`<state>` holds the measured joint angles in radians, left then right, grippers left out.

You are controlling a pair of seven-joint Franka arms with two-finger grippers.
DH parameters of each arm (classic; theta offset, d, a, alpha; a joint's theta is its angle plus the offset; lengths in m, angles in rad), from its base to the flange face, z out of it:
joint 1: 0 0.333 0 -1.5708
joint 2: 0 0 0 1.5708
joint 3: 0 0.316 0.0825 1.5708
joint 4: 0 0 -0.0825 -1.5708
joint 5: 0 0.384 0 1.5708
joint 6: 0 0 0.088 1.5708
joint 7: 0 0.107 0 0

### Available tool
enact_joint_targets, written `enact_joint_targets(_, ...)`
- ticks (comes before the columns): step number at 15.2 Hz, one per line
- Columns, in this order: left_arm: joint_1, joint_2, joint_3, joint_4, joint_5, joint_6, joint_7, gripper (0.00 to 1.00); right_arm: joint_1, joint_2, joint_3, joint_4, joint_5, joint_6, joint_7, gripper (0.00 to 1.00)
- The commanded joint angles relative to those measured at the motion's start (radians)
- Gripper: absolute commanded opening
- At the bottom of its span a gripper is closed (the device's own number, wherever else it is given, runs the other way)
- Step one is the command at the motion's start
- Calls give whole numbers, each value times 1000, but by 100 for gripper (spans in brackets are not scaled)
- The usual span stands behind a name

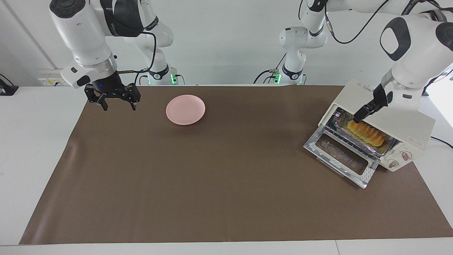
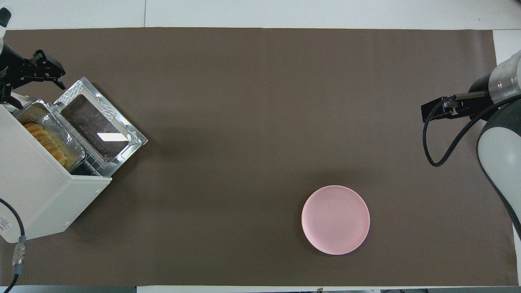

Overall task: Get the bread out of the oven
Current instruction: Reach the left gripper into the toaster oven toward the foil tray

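Observation:
The cream-white oven [image 1: 396, 122] stands at the left arm's end of the table with its glass door [image 1: 341, 158] dropped open. It also shows in the overhead view [image 2: 36, 191]. The golden bread [image 1: 366, 132] lies in a silver foil tray [image 1: 385, 150] on the rack; from overhead, the bread [image 2: 47, 143] is half hidden under the oven's top. My left gripper [image 1: 358, 118] is open at the oven's mouth, high above the oven's knob end, and shows in the overhead view [image 2: 34, 91]. My right gripper [image 1: 116, 104] is open and empty and waits over the mat's corner at the right arm's end.
A pink plate [image 1: 185, 109] sits on the brown mat [image 1: 212, 177], nearer the robots, between the two arms; it also shows in the overhead view [image 2: 335, 219]. The oven's two knobs [image 1: 399, 159] face away from the robots. A cable [image 2: 18, 254] runs beside the oven.

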<state>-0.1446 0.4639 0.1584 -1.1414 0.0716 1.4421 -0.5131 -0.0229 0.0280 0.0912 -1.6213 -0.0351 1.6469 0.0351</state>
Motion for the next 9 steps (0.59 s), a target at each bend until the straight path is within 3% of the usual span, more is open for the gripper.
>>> enact_joint_targets(1, -133, 145, 171, 112, 19, 29, -50, 100, -19, -14, 8, -9, 87, -19, -47, 100)
enact_joint_targets(6, -184, 188, 221, -1, 56, 89, -275, 100, -19, -14, 7, -5, 86, -49, -55, 100)
enact_joint_targets(9, -187, 159, 220, -78, 57, 99, -309, 100, -19, -14, 7, -3, 78, -59, -76, 100)
